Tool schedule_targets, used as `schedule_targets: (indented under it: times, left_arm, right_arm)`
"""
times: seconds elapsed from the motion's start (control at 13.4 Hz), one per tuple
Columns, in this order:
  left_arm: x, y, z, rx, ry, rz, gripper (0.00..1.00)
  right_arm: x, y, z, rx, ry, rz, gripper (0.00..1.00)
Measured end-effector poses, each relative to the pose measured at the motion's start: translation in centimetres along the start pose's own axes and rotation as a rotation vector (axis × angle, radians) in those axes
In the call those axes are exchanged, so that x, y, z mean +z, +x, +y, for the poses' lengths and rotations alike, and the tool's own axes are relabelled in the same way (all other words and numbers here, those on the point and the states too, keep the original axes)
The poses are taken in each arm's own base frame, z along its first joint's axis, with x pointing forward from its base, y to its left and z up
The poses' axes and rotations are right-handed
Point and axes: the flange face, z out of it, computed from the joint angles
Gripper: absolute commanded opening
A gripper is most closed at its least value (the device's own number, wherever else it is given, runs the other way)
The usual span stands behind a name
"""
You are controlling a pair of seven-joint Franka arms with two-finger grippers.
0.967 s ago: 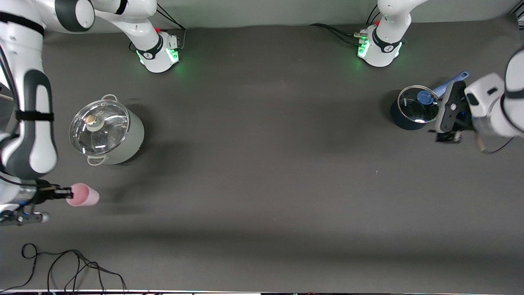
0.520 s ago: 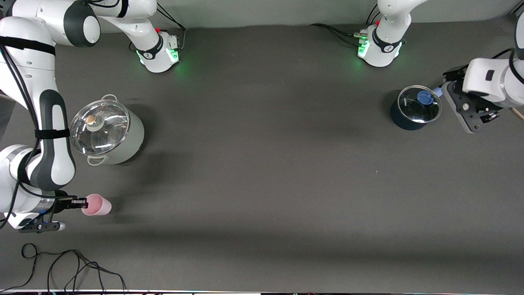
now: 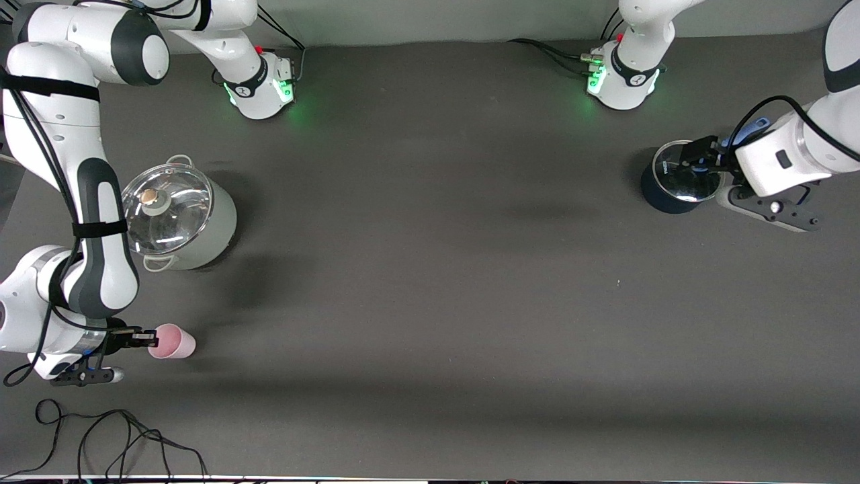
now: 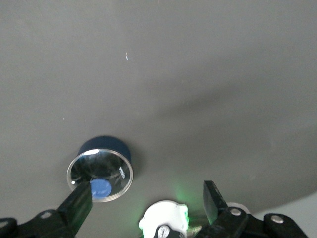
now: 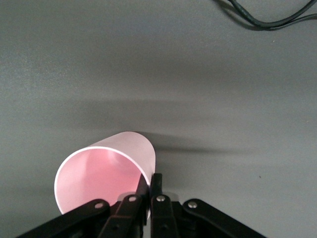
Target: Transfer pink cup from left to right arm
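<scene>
Table (image 3: 430, 269): dark grey mat, both arm bases along the edge farthest from the front camera.

Lidded steel pot (image 3: 176, 218): stands at the right arm's end of the table, roughly midway between the two long edges. The right arm's forearm passes just beside it. Judgement: a swing of that arm toward the base edge could clip the pot or its glass lid.

Dark blue saucepan (image 3: 675, 181): stands at the left arm's end, glass lid on. The left gripper (image 4: 146, 198) hangs over it with jaws spread and empty. Judgement: a careless descent could knock the lid.

Pink cup (image 3: 173, 341): at the right arm's end, toward the corner nearest the front camera, upright with its mouth up toward the right gripper (image 5: 148, 191). That gripper's jaws are clenched on the cup's rim wall, one finger inside, one outside. Whether the cup touches the mat cannot be told.

Risks, as judged: the pinch is thin and at the rim only, so the light cup may pivot or slip out under fast motion. The loose cable (image 3: 121, 430) lies near that corner and could snag.
</scene>
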Motion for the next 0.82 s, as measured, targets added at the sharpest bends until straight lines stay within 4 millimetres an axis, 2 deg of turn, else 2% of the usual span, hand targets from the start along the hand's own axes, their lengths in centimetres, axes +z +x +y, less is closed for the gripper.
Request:
schedule_targets:
  times: [0.07, 0.22, 0.3, 0.37, 0.45, 0.59, 0.82]
  left_arm:
    - [-0.1, 0.3, -0.2, -0.01, -0.014, 0.024, 1.0]
    - [-0.1, 0.6, -0.7, -0.019, -0.017, 0.041, 1.0]
    - [0.0, 0.7, -1.1, -0.026, 0.004, 0.037, 1.0]
    - [-0.1, 0.6, -1.7, -0.037, 0.046, 0.034, 1.0]
    - [-0.7, 0.4, -2.3, -0.051, 0.093, 0.033, 1.0]
    - [-2.7, -0.4, -3.6, -0.099, 0.156, 0.043, 1.0]
    - [-5.8, -2.1, -7.1, -0.183, 0.182, 0.086, 1.0]
  right_arm:
    - [0.0, 0.0, 0.0, 0.0, 0.0, 0.0, 0.4]
    - [0.1, 0.0, 0.0, 0.0, 0.0, -0.002, 0.52]
    - [0.2, 0.0, 0.0, 0.0, 0.0, -0.003, 0.63]
    - [0.2, 0.0, 0.0, 0.0, 0.0, -0.003, 0.75]
    - [0.2, 0.0, 0.0, 0.0, 0.0, -0.002, 0.96]
    - [0.0, 0.2, 0.0, -0.001, -0.001, 0.004, 0.98]
    - [-0.9, 0.6, -0.2, -0.005, -0.005, 0.021, 0.99]
